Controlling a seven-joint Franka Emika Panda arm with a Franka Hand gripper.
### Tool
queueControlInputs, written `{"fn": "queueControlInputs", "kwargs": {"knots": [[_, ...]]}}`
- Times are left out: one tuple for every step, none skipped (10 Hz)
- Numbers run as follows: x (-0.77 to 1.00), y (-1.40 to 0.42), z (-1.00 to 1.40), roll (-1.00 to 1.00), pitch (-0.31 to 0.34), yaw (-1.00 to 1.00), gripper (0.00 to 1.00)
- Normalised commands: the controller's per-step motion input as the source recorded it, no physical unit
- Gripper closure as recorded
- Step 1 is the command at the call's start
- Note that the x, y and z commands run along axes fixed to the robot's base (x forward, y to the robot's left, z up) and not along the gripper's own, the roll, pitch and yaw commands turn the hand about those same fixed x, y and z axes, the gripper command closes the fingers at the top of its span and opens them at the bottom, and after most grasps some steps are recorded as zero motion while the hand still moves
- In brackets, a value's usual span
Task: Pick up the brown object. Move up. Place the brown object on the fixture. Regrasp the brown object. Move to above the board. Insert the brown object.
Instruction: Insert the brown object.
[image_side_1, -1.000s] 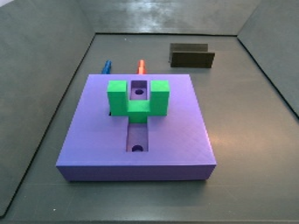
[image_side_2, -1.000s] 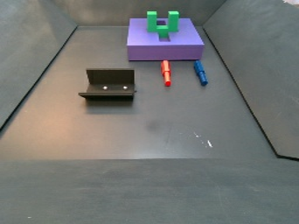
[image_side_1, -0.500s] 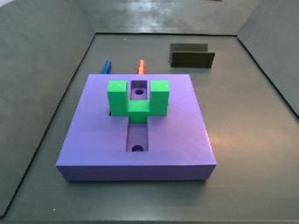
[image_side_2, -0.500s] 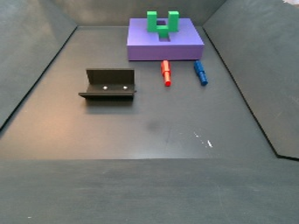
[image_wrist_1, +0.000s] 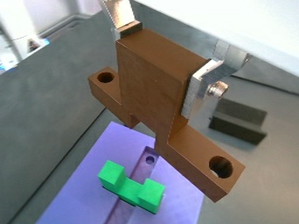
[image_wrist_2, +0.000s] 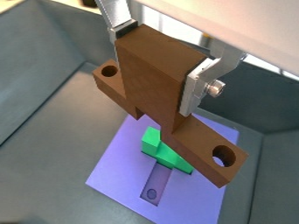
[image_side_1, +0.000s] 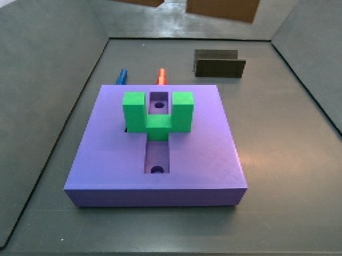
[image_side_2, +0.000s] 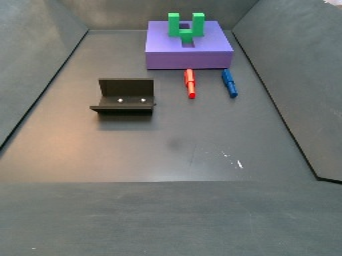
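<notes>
Jaws clenched on the brown object (image_wrist_1: 163, 96), gripper (image_wrist_1: 160, 54) high above the board (image_wrist_2: 122, 166).
Move-above-board step; next, lower straight toward the groove beside green block (image_wrist_2: 163, 147).

A slim red rod-shaped piece (image_side_2: 190, 82) and a slim blue rod-shaped piece (image_side_2: 229, 82) lie flat on the dark grey floor (image_side_2: 187, 150). They are near each other, roughly parallel and not touching. Both side views show them. Dark grey slanted walls (image_side_2: 34, 70) enclose the floor. A small pale scuff (image_side_2: 234, 158) marks the floor.
</notes>
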Motion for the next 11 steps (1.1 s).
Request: {"fn": "queueControlInputs", "kwargs": {"knots": [[-0.19,0.00,-0.23,0.00,-0.081,-0.90,1.00],[-0.10,0.00,-0.21,0.00,-0.076,-0.95,1.00],[-0.05,-0.02,-0.25,-0.01,-0.060,-0.97,1.00],[0.00,-0.06,-0.29,-0.04,-0.057,-0.96,1.00],[0.00,-0.06,-0.33,-0.06,-0.069,-0.97,1.00],[0.00,-0.06,-0.32,-0.05,-0.053,-0.96,1.00],[0.00,-0.05,-0.31,-0.03,-0.044,-0.94,1.00],[-0.07,-0.03,-0.27,-0.02,-0.023,-0.92,1.00],[-0.12,0.00,-0.13,-0.03,-0.011,-0.87,1.00],[-0.10,0.00,0.00,-0.03,-0.014,-0.77,1.00],[-0.06,0.00,0.00,-0.05,-0.034,-0.75,1.00]]}}
